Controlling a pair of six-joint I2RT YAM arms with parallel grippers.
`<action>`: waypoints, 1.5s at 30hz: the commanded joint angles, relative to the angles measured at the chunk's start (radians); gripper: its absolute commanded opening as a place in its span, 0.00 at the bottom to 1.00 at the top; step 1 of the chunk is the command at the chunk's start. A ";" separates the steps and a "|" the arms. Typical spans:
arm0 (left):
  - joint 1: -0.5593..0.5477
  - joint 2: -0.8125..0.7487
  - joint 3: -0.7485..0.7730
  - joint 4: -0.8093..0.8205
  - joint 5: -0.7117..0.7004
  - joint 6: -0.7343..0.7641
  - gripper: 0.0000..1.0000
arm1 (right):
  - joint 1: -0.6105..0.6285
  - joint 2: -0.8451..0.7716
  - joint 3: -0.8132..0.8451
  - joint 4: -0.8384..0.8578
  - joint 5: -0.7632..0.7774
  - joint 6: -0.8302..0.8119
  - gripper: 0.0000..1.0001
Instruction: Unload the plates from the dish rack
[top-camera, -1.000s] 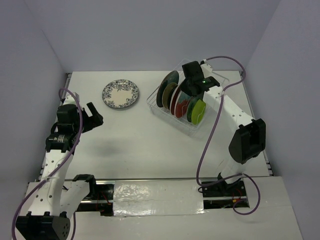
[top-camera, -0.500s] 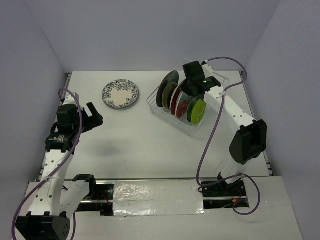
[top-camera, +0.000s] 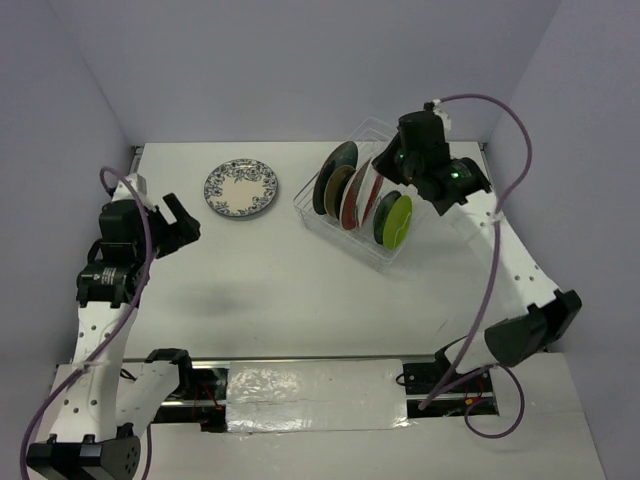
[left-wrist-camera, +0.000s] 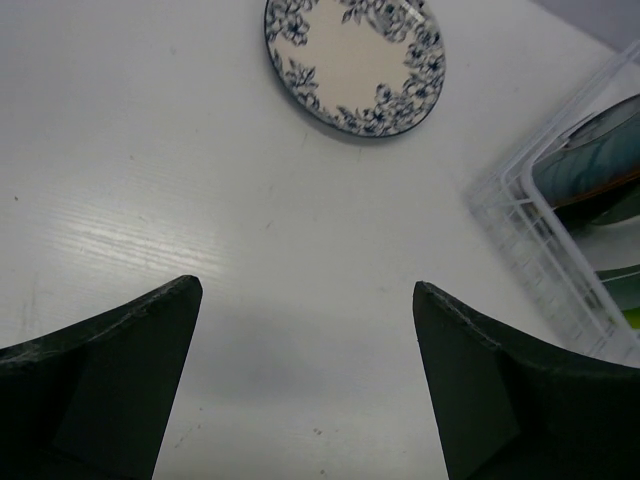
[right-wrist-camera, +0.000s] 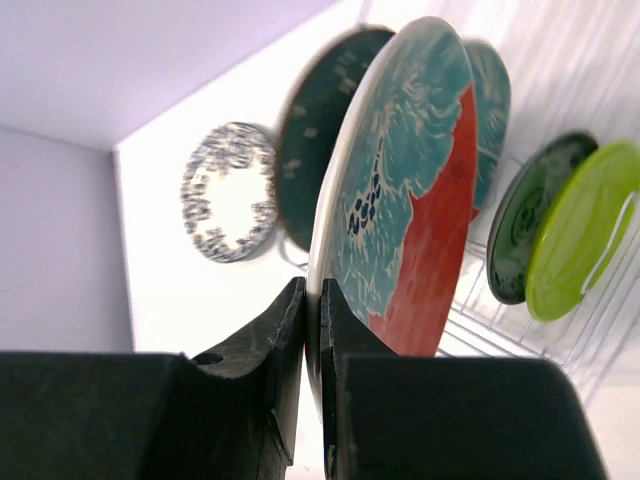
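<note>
The right gripper (right-wrist-camera: 311, 300) is pinching the red-and-teal plate (right-wrist-camera: 410, 190) by its rim. On such a thin hold it is risking a slip, or snagging the dish rack (top-camera: 335, 237).

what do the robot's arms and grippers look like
The left arm and right arm are both built from white links with black joint housings. A purple cable runs loosely along each one. The left gripper and right gripper each have two dark, matte, wedge-shaped fingers.

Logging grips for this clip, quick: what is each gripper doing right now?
Left gripper: open, empty.
Right gripper: shut on the red-and-teal plate.
</note>
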 joint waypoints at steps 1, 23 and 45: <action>-0.001 -0.001 0.156 -0.046 -0.017 -0.057 0.99 | 0.013 -0.156 0.160 0.068 -0.030 -0.154 0.00; -0.003 0.023 0.315 -0.081 0.604 -0.435 0.97 | 1.096 -0.054 0.016 0.064 0.612 -1.604 0.00; -0.003 0.048 0.127 -0.060 0.598 -0.335 0.08 | 1.156 0.111 -0.004 0.572 0.711 -1.951 0.00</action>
